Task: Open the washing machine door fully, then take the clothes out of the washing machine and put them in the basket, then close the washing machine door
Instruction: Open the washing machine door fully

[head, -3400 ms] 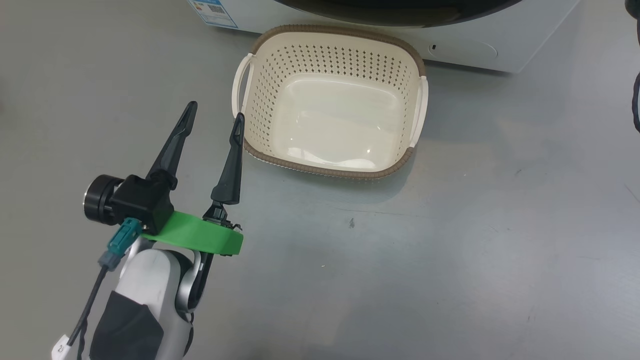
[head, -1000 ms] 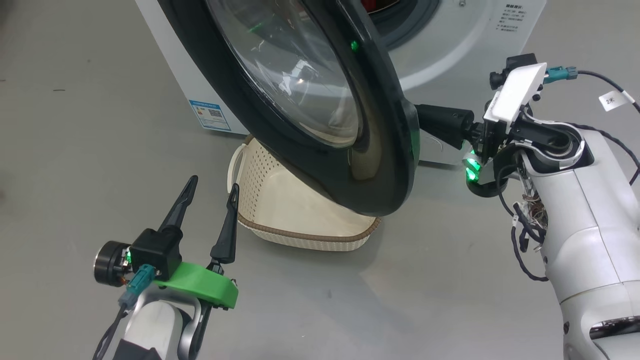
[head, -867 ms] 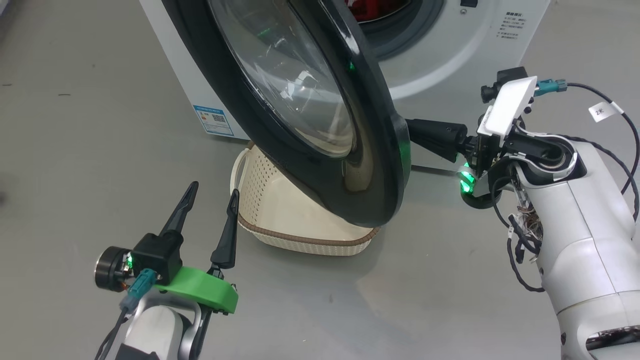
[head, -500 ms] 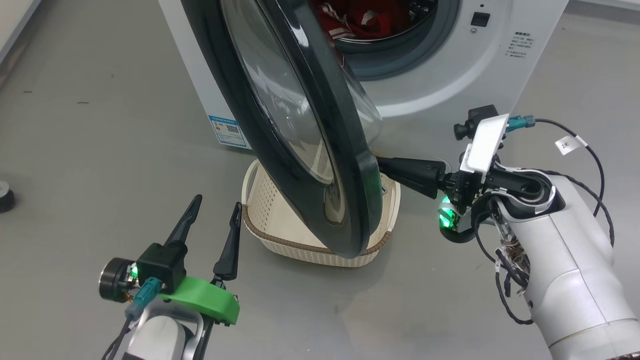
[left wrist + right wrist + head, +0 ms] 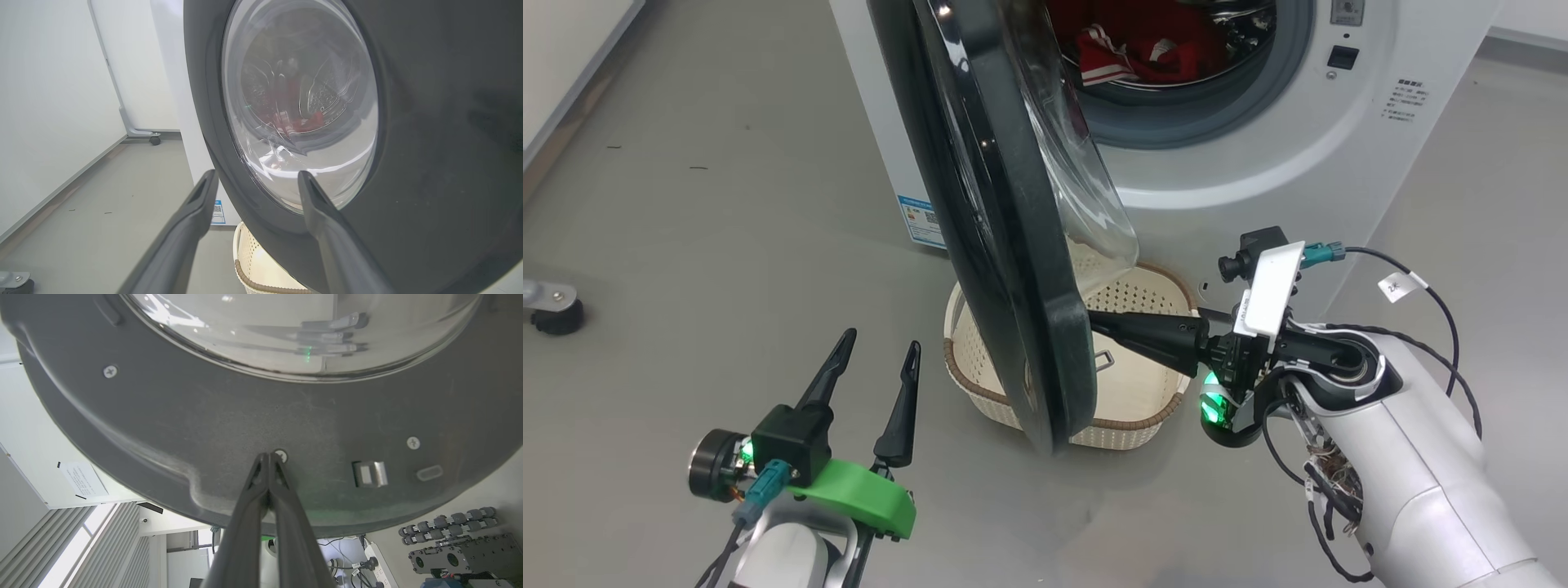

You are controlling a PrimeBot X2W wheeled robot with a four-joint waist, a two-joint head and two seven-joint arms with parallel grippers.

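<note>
A white front-loading washing machine (image 5: 1258, 188) has its glossy black round door (image 5: 1013, 245), with bulging clear glass, swung partly open. The blue label (image 5: 921, 222) low on its front is too small to read. Red, white-trimmed clothes (image 5: 1143, 49) lie in the steel drum (image 5: 1245, 37). A cream perforated basket (image 5: 1131, 425) sits below the door. The right gripper (image 5: 269, 457), clenched and empty, touches the door's matte inner face; the left gripper (image 5: 881, 340) is spread wide and empty.

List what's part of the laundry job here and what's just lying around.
Job: washing machine, washing machine door, clothes, basket, right claw shut with its tips at the door, left claw open.
Lying about: caster wheel, wall notice.
</note>
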